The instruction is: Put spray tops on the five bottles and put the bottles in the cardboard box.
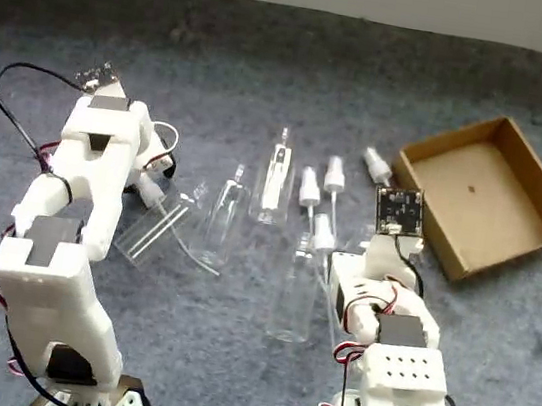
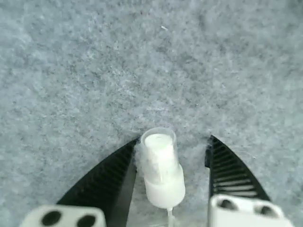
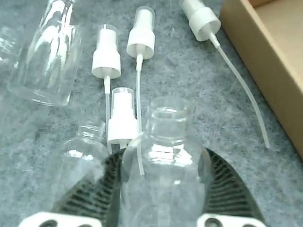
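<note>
My left gripper (image 2: 174,139) is open and low over the carpet, its fingers on either side of a white spray top (image 2: 161,165). The top leans against one finger and stands apart from the other. In the high view this gripper (image 1: 151,191) is at the left, beside a lying clear bottle (image 1: 151,229). My right gripper (image 3: 163,153) is shut on a clear bottle (image 3: 163,161) whose open neck points away. Beyond it lie several loose spray tops (image 3: 140,40) with long tubes. The cardboard box (image 1: 533,205) lies empty at the right.
More clear bottles lie across the middle of the carpet (image 1: 223,219) (image 1: 273,188) (image 1: 294,289). One spray top (image 1: 377,164) lies close to the box's left corner. Bare carpet stretches behind the bottles and in front of the box.
</note>
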### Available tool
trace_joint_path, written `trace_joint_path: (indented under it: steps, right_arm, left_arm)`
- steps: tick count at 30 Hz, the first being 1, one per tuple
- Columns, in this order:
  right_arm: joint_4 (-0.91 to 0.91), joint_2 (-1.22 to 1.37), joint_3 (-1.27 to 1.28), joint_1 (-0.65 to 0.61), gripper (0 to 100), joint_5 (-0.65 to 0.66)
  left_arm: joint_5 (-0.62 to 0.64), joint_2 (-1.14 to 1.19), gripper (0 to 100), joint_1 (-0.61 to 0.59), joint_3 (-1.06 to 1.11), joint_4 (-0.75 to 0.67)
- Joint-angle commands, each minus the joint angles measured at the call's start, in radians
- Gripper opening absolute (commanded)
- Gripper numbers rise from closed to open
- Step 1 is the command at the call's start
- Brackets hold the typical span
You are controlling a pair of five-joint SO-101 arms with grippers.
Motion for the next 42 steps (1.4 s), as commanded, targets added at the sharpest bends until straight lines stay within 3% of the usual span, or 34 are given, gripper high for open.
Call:
trace_joint_path:
  steps: [1, 5, 13, 23, 33, 39, 42]
  right_arm:
    - [-0.025, -0.024, -0.013, -0.005, 14.8, -0.002]
    - [-0.025, -0.024, -0.013, -0.005, 14.8, -0.002]
    - [-0.025, -0.024, -0.013, -0.005, 14.8, -0.002]
    - [-0.025, -0.024, -0.013, -0.005, 14.8, -0.002]
    - [-0.025, -0.024, -0.013, -0.008, 14.8, -0.002]
    - [-0.025, -0.024, -0.013, -0.008, 14.9, -0.002]
    - [-0.025, -0.024, -0.013, -0.01, 14.9, -0.002]
  left_arm:
    - [0.012, 0.004, 16, 0.013, -0.058, -0.009]
    - [0.011, 0.001, 3, 0.013, -0.058, -0.009]
    - [0.011, -0.001, 3, 0.019, -0.102, -0.011]
    - [0.009, -0.002, 3, 0.03, -0.312, 0.006]
    - [0.005, -0.002, 3, 0.074, -0.696, 0.339]
    - [-0.152, -0.002, 3, 0.174, -0.929, 0.514]
    - [-0.173, 0.005, 3, 0.208, -0.978, 0.555]
